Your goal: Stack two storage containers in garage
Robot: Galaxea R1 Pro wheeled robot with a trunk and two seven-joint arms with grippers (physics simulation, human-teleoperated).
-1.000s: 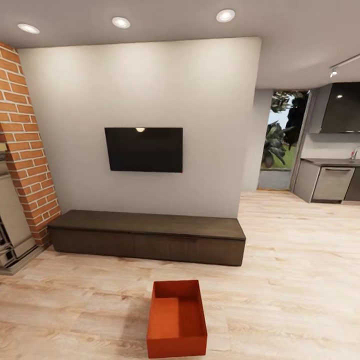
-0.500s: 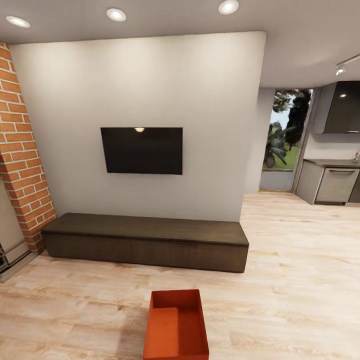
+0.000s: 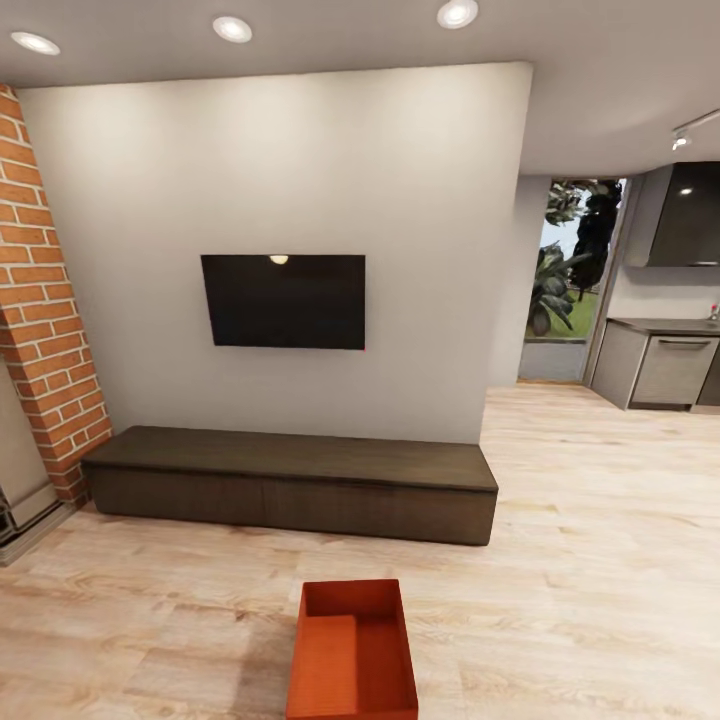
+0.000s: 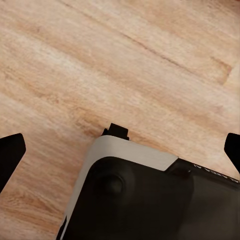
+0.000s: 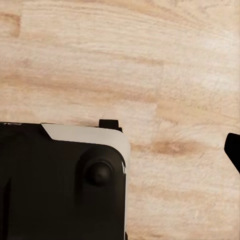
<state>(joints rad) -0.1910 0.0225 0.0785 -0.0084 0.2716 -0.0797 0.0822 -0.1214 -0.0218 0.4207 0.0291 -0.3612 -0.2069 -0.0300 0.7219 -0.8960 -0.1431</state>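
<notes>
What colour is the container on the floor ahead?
Orange-red all over; the storage container shows best in the head view.

The head view's bottom edge cuts off the near end of the orange-red storage container (image 3: 352, 655), so its front wall cannot be seen. The brick fireplace (image 3: 45, 310) runs off that picture's left edge. In the left wrist view only the dark fingertips (image 4: 10, 155) of the left gripper (image 4: 122, 155) poke in from opposite edges; the right wrist view shows a single fingertip (image 5: 234, 147), so that gripper's spread cannot be judged.

Room evenly lit by recessed ceiling lights (image 3: 232, 29); soft shadow cast left of bin (image 3: 352, 650); edges seem slightly warped, approx.
</notes>
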